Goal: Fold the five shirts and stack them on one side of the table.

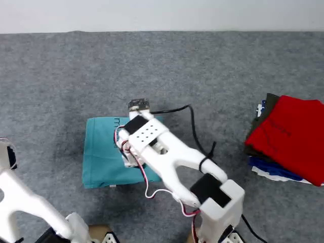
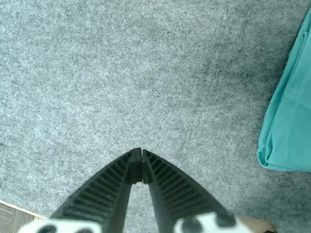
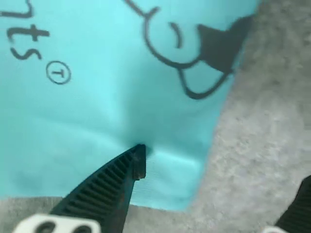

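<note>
Currently the right gripper (image 3: pixel 221 179) holds its jaws apart across one edge of the teal shirt (image 3: pixel 97 107): one tip presses the cloth, the other hangs over the grey desk (image 3: pixel 272 97). The shirt lies folded mid-desk, well apart from the stack of folded shirts (image 1: pixel 288 136). The right arm reaches low over it. The left gripper (image 2: pixel 141 167), jaws together, sits beside it.

The teal shirt (image 1: pixel 101 152) carries a black line print, the red shirt (image 1: pixel 293 136) a faint dark one, the table (image 1: pixel 202 71) is grey.
</note>
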Action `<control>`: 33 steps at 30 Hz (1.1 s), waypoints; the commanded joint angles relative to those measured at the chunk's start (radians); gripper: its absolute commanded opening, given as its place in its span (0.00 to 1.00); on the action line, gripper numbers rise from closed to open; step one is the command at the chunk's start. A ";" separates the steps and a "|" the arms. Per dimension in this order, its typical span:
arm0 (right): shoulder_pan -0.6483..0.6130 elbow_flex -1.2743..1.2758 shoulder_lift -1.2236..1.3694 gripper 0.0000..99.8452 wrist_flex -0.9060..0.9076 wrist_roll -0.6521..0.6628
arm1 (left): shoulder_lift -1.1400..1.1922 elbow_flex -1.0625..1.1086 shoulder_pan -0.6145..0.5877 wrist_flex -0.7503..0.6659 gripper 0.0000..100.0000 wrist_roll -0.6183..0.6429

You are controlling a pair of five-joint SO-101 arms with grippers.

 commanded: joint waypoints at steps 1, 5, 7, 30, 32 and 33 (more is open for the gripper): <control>-0.019 -0.009 0.035 0.46 -0.041 -0.014 | -0.023 -0.002 -0.006 0.028 0.01 0.000; -0.018 -0.009 0.119 0.46 -0.054 -0.068 | -0.021 -0.002 -0.006 0.028 0.01 0.000; -0.018 -0.009 0.157 0.43 -0.050 -0.072 | -0.021 -0.002 -0.006 0.026 0.01 -0.002; 0.283 -0.318 0.199 0.01 0.364 0.304 | -0.018 -0.001 0.000 0.025 0.01 -0.005; 0.371 -0.356 0.199 0.01 0.407 0.423 | -0.018 -0.001 0.000 0.025 0.01 -0.005; 0.421 -0.376 0.199 0.01 0.418 0.499 | -0.018 -0.001 0.000 0.025 0.01 -0.005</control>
